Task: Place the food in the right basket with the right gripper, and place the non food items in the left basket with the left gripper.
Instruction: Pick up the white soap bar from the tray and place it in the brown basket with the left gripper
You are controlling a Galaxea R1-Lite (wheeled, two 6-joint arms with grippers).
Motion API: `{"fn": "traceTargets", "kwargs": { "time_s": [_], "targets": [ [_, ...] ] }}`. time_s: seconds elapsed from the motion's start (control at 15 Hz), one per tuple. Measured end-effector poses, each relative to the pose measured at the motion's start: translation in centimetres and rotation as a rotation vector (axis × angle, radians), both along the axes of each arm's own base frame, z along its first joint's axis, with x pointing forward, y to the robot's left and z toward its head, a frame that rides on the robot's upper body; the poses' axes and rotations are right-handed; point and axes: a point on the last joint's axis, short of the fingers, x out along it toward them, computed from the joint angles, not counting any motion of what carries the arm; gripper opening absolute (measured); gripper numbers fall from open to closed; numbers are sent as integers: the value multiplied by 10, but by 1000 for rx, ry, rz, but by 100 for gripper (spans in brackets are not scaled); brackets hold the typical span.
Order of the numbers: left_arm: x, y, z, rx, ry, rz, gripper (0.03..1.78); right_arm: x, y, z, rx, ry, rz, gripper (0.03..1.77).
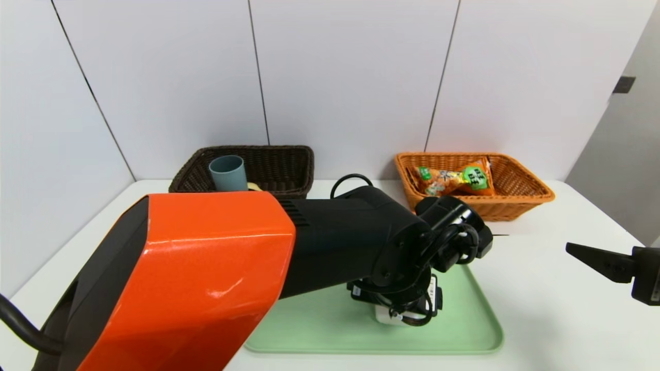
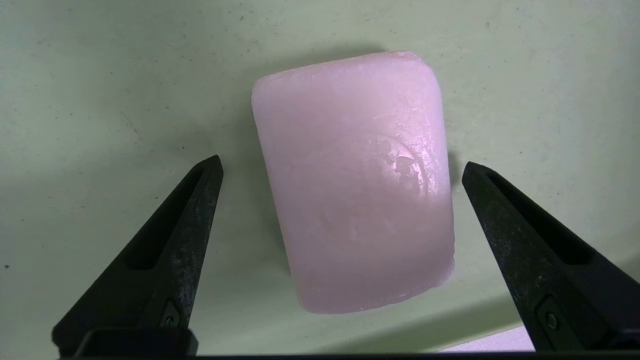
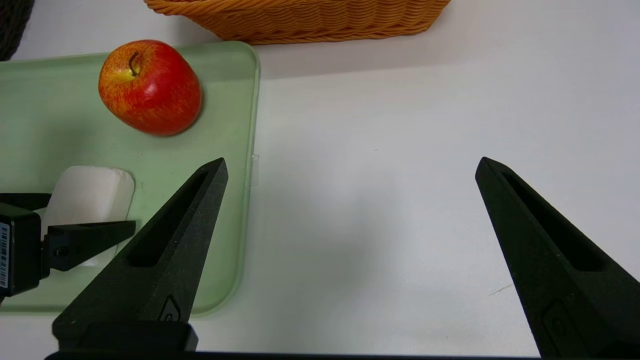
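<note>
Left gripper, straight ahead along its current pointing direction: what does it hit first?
Likely the pale soap-like bar, centred between the left gripper's open fingers, or the green tray if the fingertips pass either side of it. Remaining depth is unclear.

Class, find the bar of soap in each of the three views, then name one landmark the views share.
Head view: low, right of centre, mostly hidden under the left arm.
Left wrist view: the soap fills the centre.
Right wrist view: at the left edge, below the apple.
Shared landmark: the green tray.
</note>
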Motion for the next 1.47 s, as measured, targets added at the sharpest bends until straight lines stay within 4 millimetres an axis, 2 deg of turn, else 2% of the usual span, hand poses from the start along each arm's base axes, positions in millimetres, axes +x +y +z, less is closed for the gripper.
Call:
{"fn": "traceTargets", "kwargs": {
  "time_s": [0.73, 0.93, 1.07, 1.33, 1.47],
  "targets": [
    [-3, -3, -3, 16, -9, -4, 169, -8, -1, 5, -4, -38, 4, 171],
    [-3, -3, -3, 26, -17, -18, 121, -9, -1, 5, -4, -43, 4, 171],
    [-3, -3, -3, 30, -21, -29, 101, -10, -1, 6, -5, -46, 6, 171],
    [-5, -3, -1, 28, -22, -32, 98, -11, -1, 6, -5, -52, 6, 171],
    [-6, 0, 8, 5, -26, -33, 98, -12, -1, 6, -5, -49, 6, 171]
  ]
}}
